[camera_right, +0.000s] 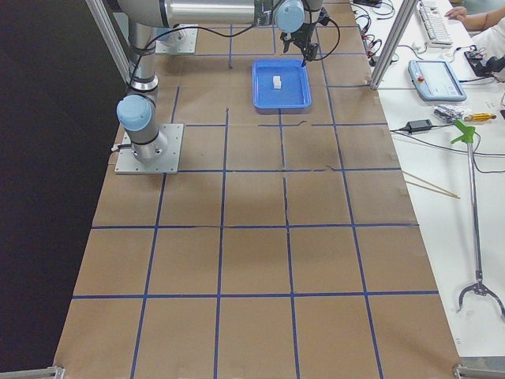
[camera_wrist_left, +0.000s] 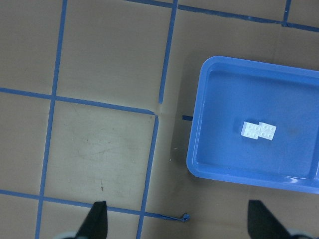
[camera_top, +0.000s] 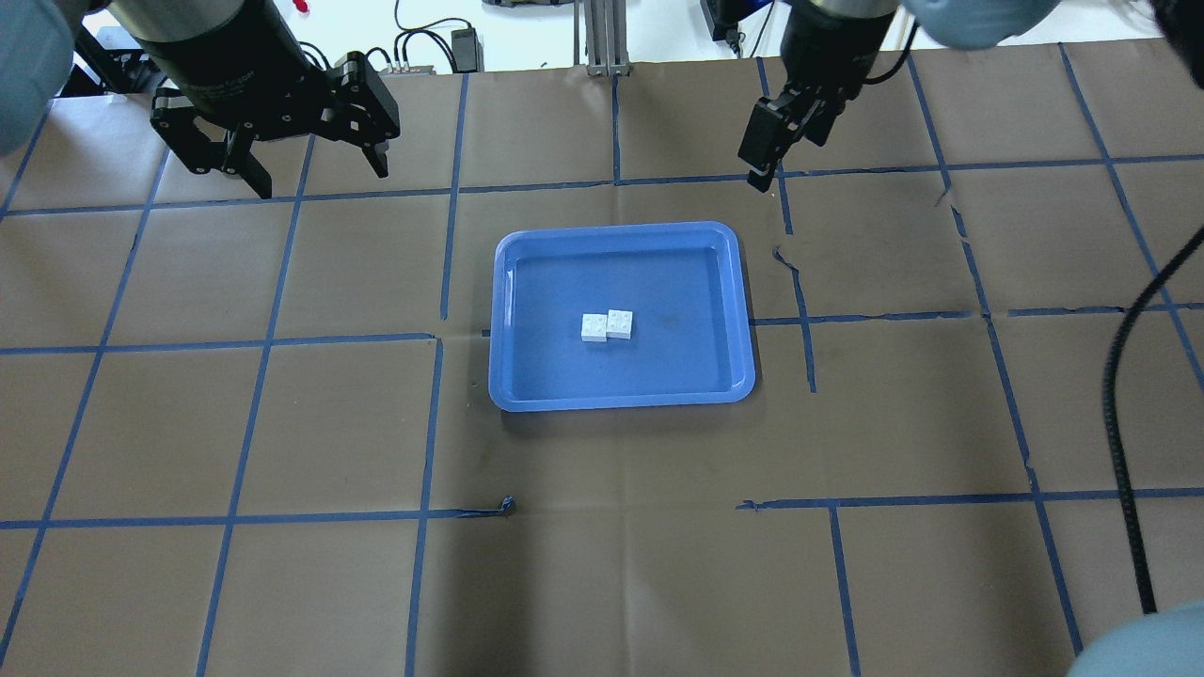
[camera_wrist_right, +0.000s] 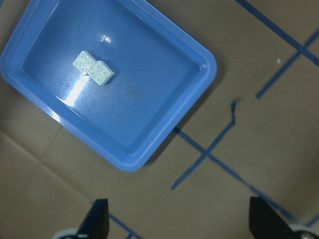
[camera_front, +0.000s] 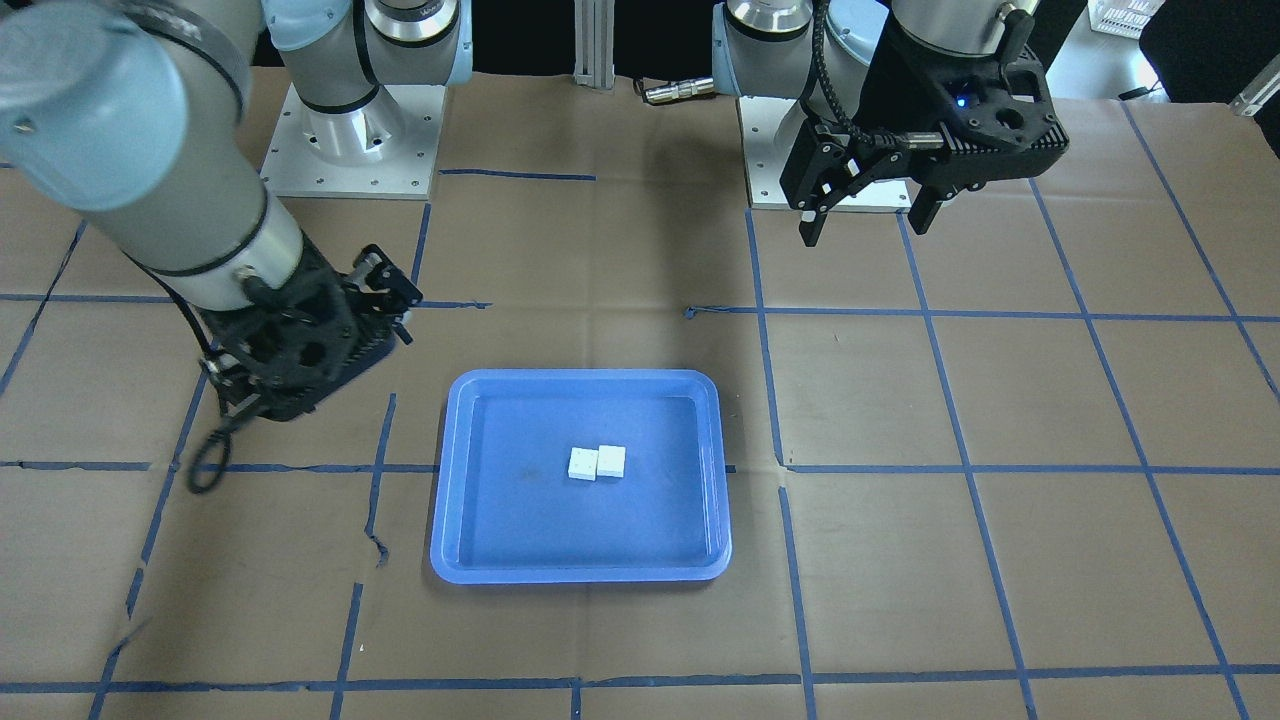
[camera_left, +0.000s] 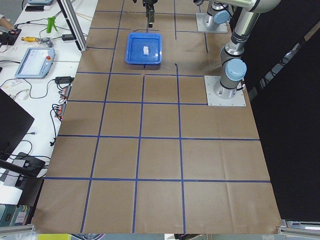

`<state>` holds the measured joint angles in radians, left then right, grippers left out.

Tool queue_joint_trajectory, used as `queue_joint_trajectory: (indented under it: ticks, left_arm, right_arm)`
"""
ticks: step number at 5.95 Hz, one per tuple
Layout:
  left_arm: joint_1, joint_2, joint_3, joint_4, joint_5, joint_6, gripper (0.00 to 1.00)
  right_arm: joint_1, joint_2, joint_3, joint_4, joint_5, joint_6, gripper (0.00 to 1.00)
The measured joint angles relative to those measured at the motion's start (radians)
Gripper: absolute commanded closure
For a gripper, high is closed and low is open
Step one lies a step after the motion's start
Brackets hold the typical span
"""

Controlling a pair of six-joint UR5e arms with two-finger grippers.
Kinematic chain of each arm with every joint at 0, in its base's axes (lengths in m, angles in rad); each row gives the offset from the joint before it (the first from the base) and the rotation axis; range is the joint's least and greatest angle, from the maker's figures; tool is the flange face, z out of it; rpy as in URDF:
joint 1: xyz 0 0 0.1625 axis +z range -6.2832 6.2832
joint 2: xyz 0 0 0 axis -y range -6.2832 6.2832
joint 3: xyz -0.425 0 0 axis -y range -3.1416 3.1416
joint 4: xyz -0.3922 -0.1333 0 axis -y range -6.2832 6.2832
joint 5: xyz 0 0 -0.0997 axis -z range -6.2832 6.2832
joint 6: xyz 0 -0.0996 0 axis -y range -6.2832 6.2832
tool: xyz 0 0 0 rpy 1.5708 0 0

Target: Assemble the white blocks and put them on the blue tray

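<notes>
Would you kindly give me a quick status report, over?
Left gripper open, right gripper open, both empty. White blocks touching, side by side on blue tray. Nothing in the way.

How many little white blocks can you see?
2. One small white square plastic brick lies near the middle of the large shallow blue plastic tray. The second white brick sits right beside it, touching and slightly offset. None seems hidden.
</notes>
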<state>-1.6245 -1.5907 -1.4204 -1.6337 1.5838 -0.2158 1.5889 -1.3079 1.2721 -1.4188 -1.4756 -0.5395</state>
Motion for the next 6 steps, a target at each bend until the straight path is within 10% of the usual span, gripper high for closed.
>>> queue_joint_trajectory:
  ticks: [6]
  left_arm:
    - [-0.001,0.001,-0.003,0.000,0.001,0.003,0.01]
  right_arm:
    - [-0.060,-0.173,0.074,0.156,-0.078,0.715,0.00]
